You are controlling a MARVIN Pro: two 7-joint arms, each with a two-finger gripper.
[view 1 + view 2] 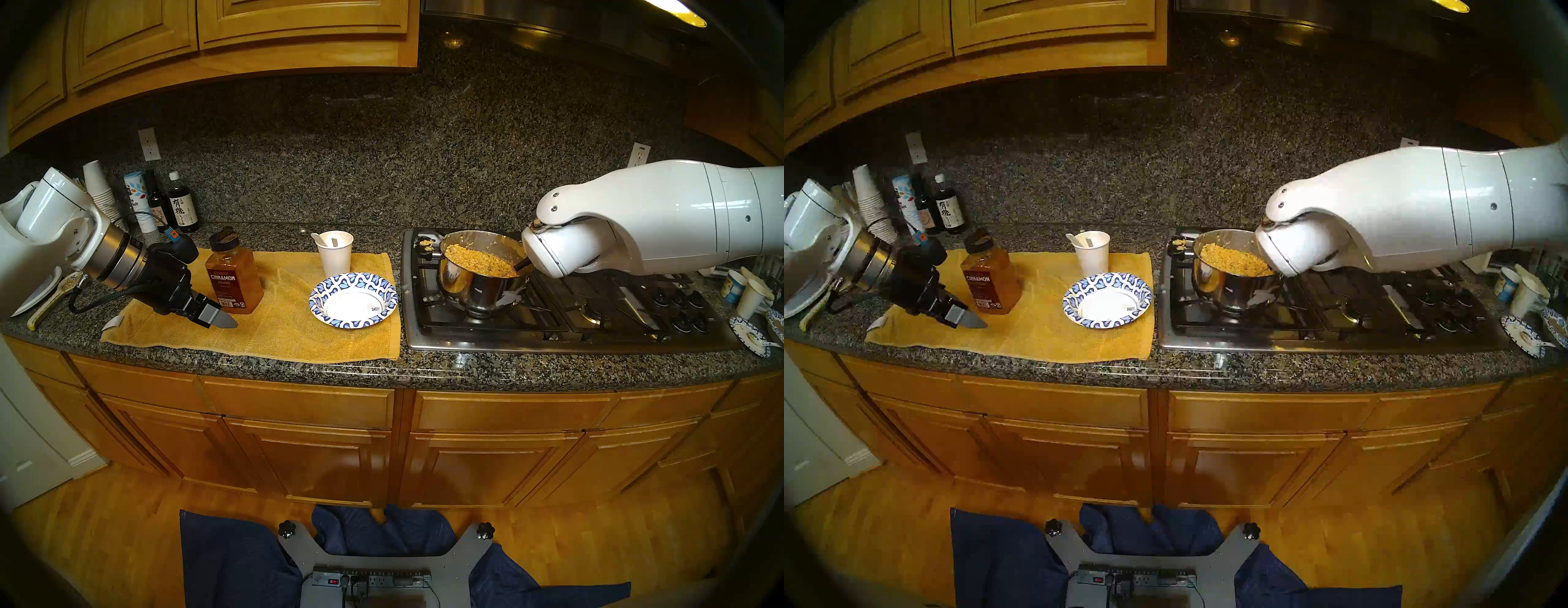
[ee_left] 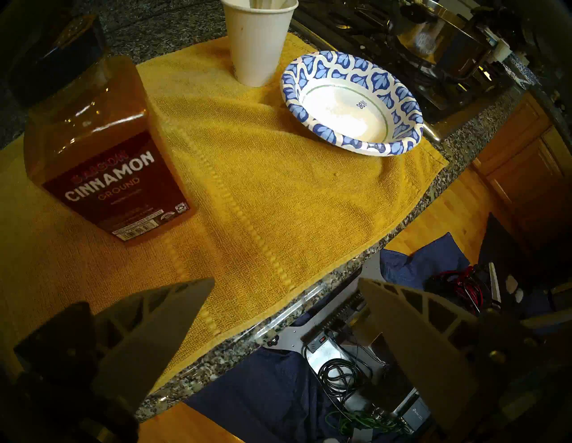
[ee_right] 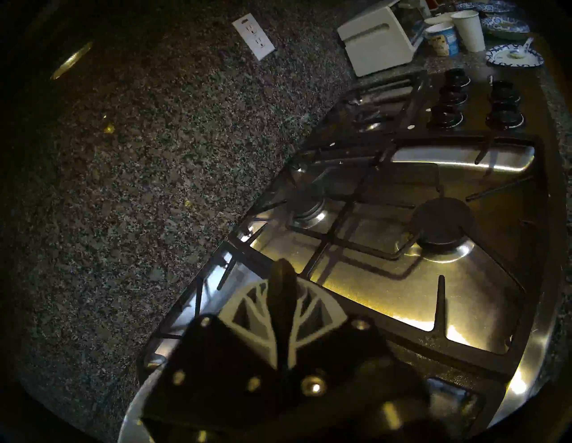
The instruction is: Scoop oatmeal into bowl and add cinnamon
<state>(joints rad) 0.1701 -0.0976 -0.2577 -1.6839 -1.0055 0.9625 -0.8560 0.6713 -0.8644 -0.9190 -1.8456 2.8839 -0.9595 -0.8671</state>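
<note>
The oatmeal (image 1: 479, 257) fills a steel pot (image 1: 460, 288) on the stove's left burner. My right gripper (image 3: 283, 286) is above the pot's right rim, shut on a dark utensil handle (image 1: 521, 264) that reaches into the oatmeal; the wrist hides the gripper in the head views. The bowl (image 1: 339, 282) sits empty on a yellow towel (image 1: 297, 327), left of the stove. The cinnamon jar (image 1: 233, 276) stands upright on the towel's left part, its black cap on. My left gripper (image 2: 286, 280) is open and empty, low over the towel just in front-left of the jar (image 2: 102, 148).
A white paper cup (image 1: 335, 252) with utensils stands behind the bowl. Dark bottles (image 1: 182, 208) and stacked cups (image 1: 95, 182) are at the back left. A lump of oatmeal (image 1: 426, 243) sits by the pot's left handle. Stove knobs (image 1: 679, 305), cups and plates (image 1: 751, 297) are at the right.
</note>
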